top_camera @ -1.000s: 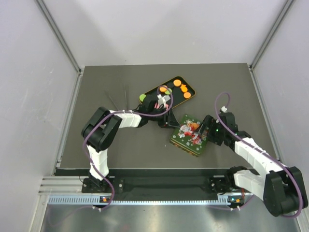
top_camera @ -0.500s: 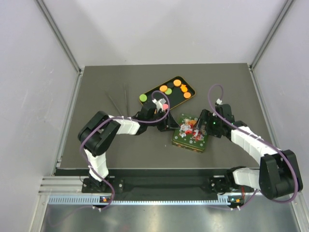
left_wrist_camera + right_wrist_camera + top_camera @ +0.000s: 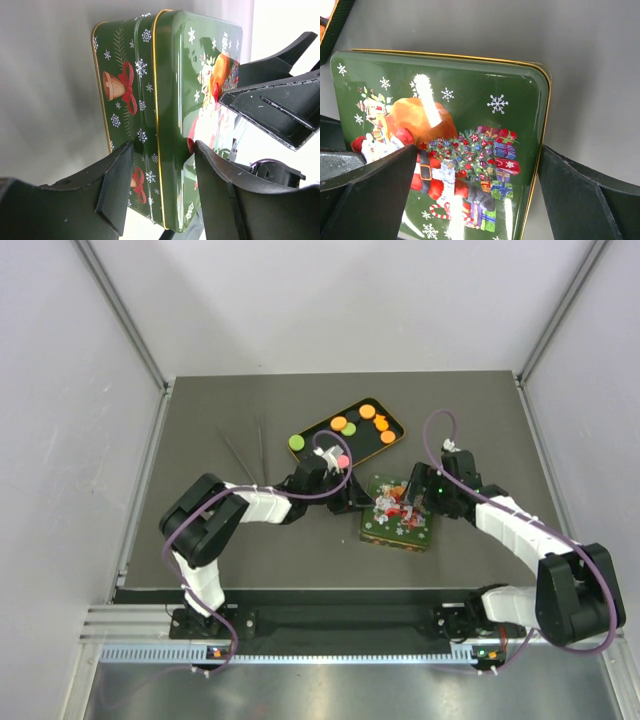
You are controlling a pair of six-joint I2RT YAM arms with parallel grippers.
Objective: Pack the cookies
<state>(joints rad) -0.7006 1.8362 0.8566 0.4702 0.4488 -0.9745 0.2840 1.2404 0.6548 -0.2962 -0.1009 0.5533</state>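
We count seven cookies [image 3: 367, 412]: four orange, two green and one pink. All lie on or at the edge of one black, gold-rimmed tray [image 3: 365, 447]. The tray sits just beyond the left gripper [image 3: 352, 502] and beyond and to the left of the right gripper [image 3: 412, 498]. The pink one is nearest the left gripper, at the tray's near edge. One green one lies at the tray's end furthest from the right gripper.

Between the two grippers lies one green tin [image 3: 400, 525] with its lid on, and they reach it from opposite sides. The left gripper is partly open, its fingers [image 3: 115, 195] straddling one end of the tin. We cannot tell whether they touch it. The right gripper is spread wide, low over the lid. One of its fingers [image 3: 590, 200] is just outside the gold edge and the other is in front of the printed picture.

We can make out no lettering on the tin. The lid shows Santa with an orange sack, a decorated tree, wrapped presents, a candy cane and white snowflakes. The side wall carries gold bells tied with red bows, fir sprigs and more snowflakes.

Two thin dark sticks [image 3: 262, 440] lie on the grey table [image 3: 220, 400], to the left of the left gripper and clear of the tray.
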